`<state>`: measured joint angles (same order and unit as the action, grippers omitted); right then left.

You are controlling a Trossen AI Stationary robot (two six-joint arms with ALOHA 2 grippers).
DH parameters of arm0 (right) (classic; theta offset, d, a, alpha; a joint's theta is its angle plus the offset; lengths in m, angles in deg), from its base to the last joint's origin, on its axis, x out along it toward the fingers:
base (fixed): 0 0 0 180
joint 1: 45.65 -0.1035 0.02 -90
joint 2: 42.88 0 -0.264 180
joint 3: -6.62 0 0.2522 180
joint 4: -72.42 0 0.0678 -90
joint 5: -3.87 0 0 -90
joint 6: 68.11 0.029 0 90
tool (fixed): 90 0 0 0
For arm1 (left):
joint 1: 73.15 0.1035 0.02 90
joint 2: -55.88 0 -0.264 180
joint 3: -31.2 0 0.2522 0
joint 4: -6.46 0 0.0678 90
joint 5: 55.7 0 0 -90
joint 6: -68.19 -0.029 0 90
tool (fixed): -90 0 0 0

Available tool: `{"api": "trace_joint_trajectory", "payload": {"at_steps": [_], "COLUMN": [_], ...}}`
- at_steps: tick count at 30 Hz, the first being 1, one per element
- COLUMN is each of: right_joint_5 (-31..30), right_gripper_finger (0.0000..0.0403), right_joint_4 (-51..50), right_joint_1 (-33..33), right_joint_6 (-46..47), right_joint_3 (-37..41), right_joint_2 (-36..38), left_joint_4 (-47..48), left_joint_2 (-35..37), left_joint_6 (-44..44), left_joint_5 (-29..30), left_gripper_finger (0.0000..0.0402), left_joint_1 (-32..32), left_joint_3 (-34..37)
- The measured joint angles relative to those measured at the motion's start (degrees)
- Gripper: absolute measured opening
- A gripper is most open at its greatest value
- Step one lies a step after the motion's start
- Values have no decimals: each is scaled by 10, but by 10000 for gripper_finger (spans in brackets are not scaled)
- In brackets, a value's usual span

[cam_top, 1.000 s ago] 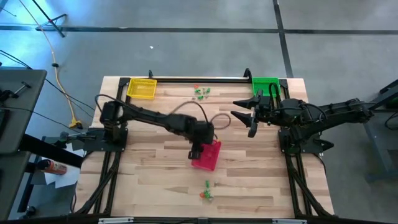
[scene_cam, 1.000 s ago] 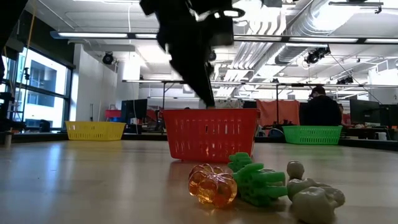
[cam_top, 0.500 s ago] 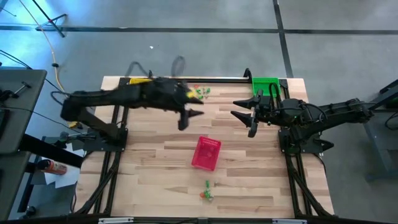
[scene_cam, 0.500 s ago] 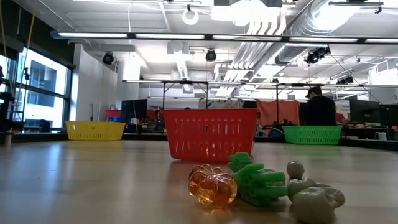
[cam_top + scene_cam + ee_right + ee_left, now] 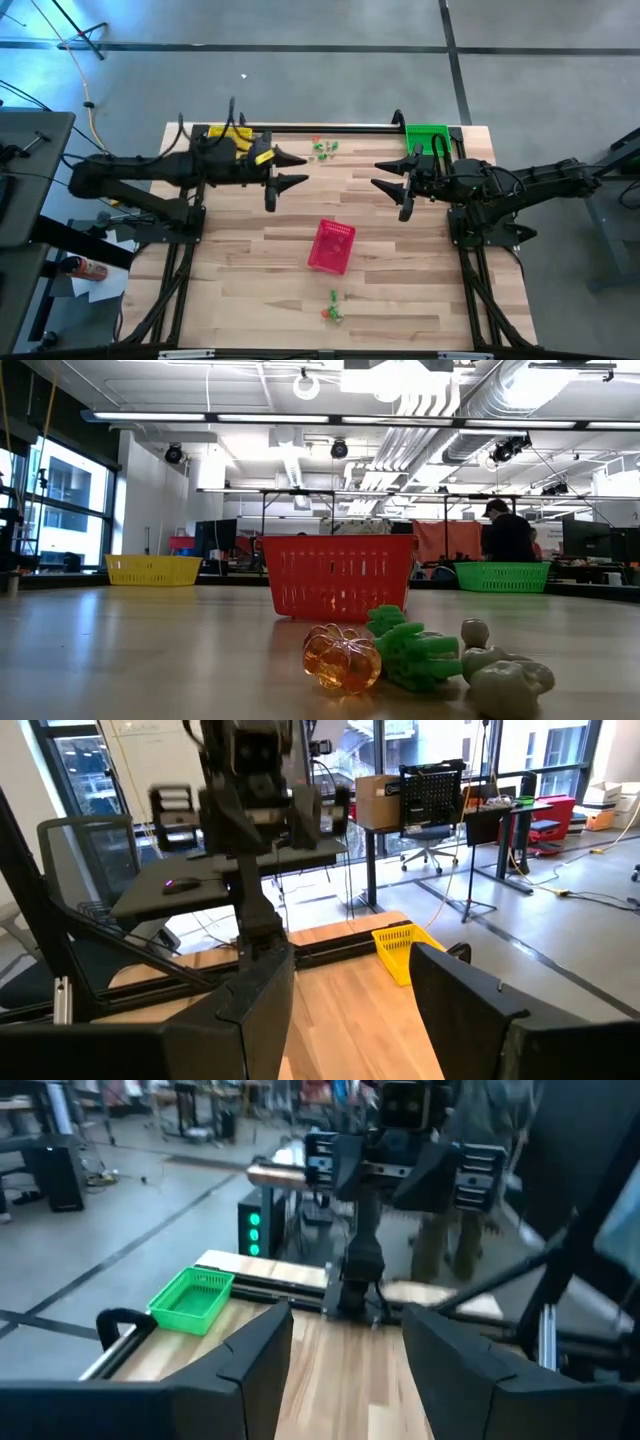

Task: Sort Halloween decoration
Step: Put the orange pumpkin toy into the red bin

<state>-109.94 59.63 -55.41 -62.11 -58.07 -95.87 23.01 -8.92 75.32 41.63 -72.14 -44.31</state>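
Low view: three trinkets (image 5: 415,657), three baskets (image 5: 338,575).

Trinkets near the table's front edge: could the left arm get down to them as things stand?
Probably yes. The left pincer is open and raised, and the trinkets lie on bare table beyond the pink basket, which stands short of them. Reach itself is uncertain.

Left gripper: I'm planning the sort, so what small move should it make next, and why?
Probably swing the left gripper toward the far cluster of trinkets just beyond it. It hangs open and empty above the table, and those trinkets lie loose outside every basket.
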Motion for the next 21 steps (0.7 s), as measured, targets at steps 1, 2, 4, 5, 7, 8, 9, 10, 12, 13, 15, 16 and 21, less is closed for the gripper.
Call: {"api": "trace_joint_trajectory", "payload": {"at_steps": [1, 2, 4, 5, 7, 8, 9, 10, 12, 13, 15, 16, 21], "right_joint_5": [0, 0, 0, 0, 0, 0, 0, 0, 0, 0, 0, 0, 0], "right_gripper_finger": [197, 197, 197, 197, 197, 197, 197, 197, 197, 197, 197, 197, 197], "right_joint_4": [0, 0, 1, 1, 1, 1, 2, 3, 4, 4, 5, 6, 13], "right_joint_1": [0, 0, 0, 0, 0, 0, 0, 0, 0, 0, 0, 0, 0], "right_joint_6": [0, 0, 0, 1, 1, 1, 2, 2, 8, 14, 26, 34, 69], "right_joint_3": [0, 0, 0, 0, 0, 0, 0, 0, 0, 0, 0, 0, 0], "right_joint_2": [0, 0, 0, 0, 0, 0, 0, 0, 0, 0, 0, 0, 0], "left_joint_4": [-37, -64, -109, -127, -144, -148, -151, -152, -149, -148, -148, -148, -144], "left_joint_2": [11, 22, 42, 50, 65, 72, 78, 85, 94, 98, 107, 111, 119], "left_joint_6": [12, 24, 52, 65, 86, 92, 93, 93, 93, 93, 87, 81, 67], "left_joint_5": [5, 8, 10, 10, 13, 16, 20, 23, 24, 24, 24, 25, 25], "left_gripper_finger": [181, 181, 181, 181, 181, 181, 181, 181, 181, 181, 181, 181, 181], "left_joint_1": [0, 0, 0, 1, 1, 1, 1, 1, 1, 1, 1, 1, 1], "left_joint_3": [30, 58, 106, 125, 153, 161, 166, 169, 170, 170, 170, 170, 170]}}
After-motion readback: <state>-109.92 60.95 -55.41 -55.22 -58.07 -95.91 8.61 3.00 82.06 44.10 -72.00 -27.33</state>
